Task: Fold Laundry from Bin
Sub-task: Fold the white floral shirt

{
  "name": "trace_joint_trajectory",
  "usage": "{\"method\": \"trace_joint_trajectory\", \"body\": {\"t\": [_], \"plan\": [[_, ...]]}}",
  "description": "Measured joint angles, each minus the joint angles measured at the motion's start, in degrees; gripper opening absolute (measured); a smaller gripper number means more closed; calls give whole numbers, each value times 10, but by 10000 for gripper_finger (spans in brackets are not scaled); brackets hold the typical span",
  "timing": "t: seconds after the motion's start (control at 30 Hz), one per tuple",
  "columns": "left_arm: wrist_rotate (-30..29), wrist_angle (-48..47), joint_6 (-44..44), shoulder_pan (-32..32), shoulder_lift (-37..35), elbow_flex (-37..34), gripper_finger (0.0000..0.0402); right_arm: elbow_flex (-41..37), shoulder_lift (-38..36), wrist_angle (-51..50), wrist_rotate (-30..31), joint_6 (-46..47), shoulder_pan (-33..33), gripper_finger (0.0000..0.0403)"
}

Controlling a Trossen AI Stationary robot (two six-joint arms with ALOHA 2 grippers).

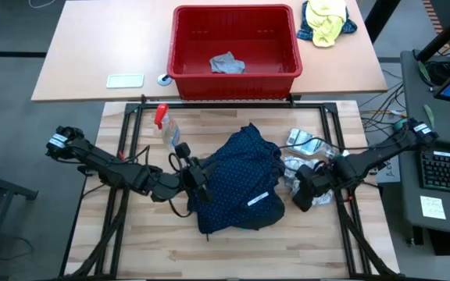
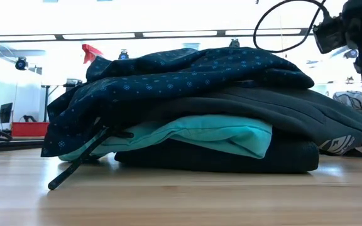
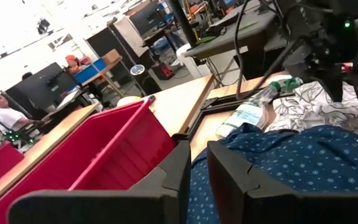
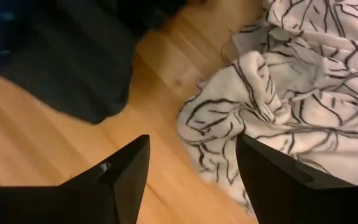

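Several soft garments [image 1: 237, 183] are stacked mid-worktop [image 1: 155, 250]; limp cloth is best pinched at an edge. Left claw [image 1: 196, 181] is nearly shut at the navy edge; right claw [image 1: 309, 195] is open, empty.

The stack of laundry [image 1: 241, 181] lies in the middle of the table [image 1: 155, 238], with the left hand [image 1: 201, 186] at its left edge and the right hand [image 1: 304, 195] just beside its right edge. A patterned cloth [image 1: 303, 160] lies right of the stack, and the bin [image 1: 235, 48] stands behind it with one garment [image 1: 226, 64] inside.
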Motion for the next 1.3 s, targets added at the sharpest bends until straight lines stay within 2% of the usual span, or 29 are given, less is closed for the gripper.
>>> {"method": "trace_joint_trajectory", "body": {"t": [0.13,0.23,0.33,0.47,0.53,0.6,0.7,0.8,0.87,0.93,1.03,1.07,1.1,1.13,1.17,1.2,1.3], "plan": [[0,0,19,1,0,0,37,-19,39,19,24,14,8,232],[-20,2,72,1,0,3,37,-31,78,23,49,9,8,217],[-106,5,102,1,0,24,37,-34,119,24,62,-23,7,170],[-243,4,155,-2,6,60,37,-24,152,22,56,-92,16,47],[-302,-6,216,-7,12,76,37,-6,150,3,35,-123,22,23],[-320,-29,281,-12,16,87,37,21,140,-44,11,-128,25,14],[-294,-38,274,-20,17,102,37,85,113,-138,6,-130,44,11],[-216,-50,205,-26,12,106,37,166,86,-209,29,-118,70,11],[-98,-91,151,-33,7,106,37,218,68,-216,72,-118,97,10],[94,-145,81,-35,-4,106,37,259,52,-206,111,-137,133,10],[451,-170,3,-24,-11,110,37,295,34,-137,147,-223,193,10],[546,-163,-10,-21,-10,109,37,302,29,-106,153,-259,209,10],[613,-151,-21,-20,-7,107,37,306,26,-73,160,-298,222,10],[649,-140,-33,-20,-3,106,37,311,24,-40,165,-340,231,10],[653,-128,-45,-21,1,106,37,316,23,-5,167,-383,238,10],[638,-122,-57,-23,4,106,37,319,23,30,168,-429,241,10],[531,-117,-74,-26,12,113,37,332,26,120,170,-565,240,10]]}}
